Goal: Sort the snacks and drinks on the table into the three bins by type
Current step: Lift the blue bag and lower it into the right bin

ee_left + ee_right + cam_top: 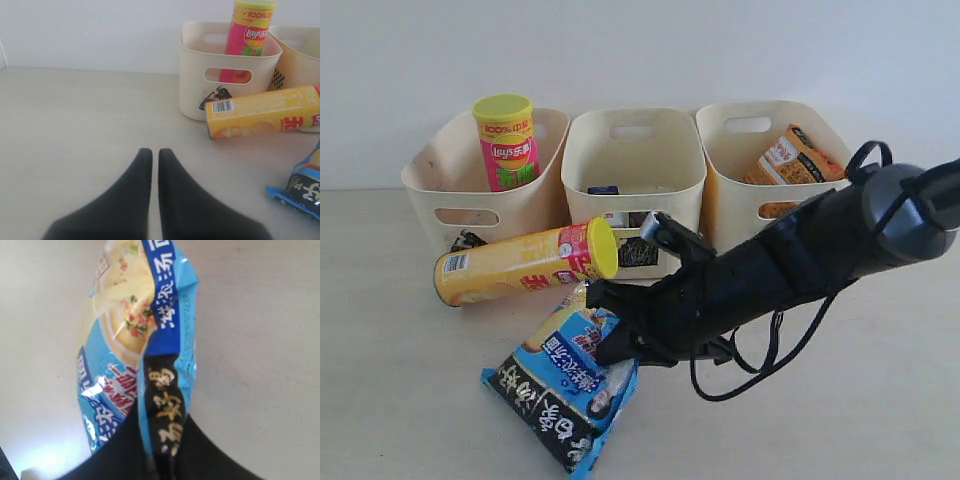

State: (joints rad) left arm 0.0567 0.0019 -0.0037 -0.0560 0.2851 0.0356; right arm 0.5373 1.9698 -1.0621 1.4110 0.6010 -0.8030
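Three bins (pixel 582 165), two chip tubes (pixel 508 150), two bags (pixel 790 160). Before the bins lies the yellow tube (pixel 520 263). The right end effector (pixel 610 325) pinches the blue bag (pixel 565 385); the left end effector (pixel 155 152) is closed, empty.

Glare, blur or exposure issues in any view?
Exterior view: even soft light, faint shadows, mildly soft overall. Left wrist view: left gripper close up and blurred, bin behind it sharper. Right wrist view: foil glare on the blue bag, a patch of table blown out.

table (pixel 400 400) | three bins (pixel 585 175), rear row | yellow tube (pixel 520 262) (on its side) before them | blue bag (pixel 560 385)
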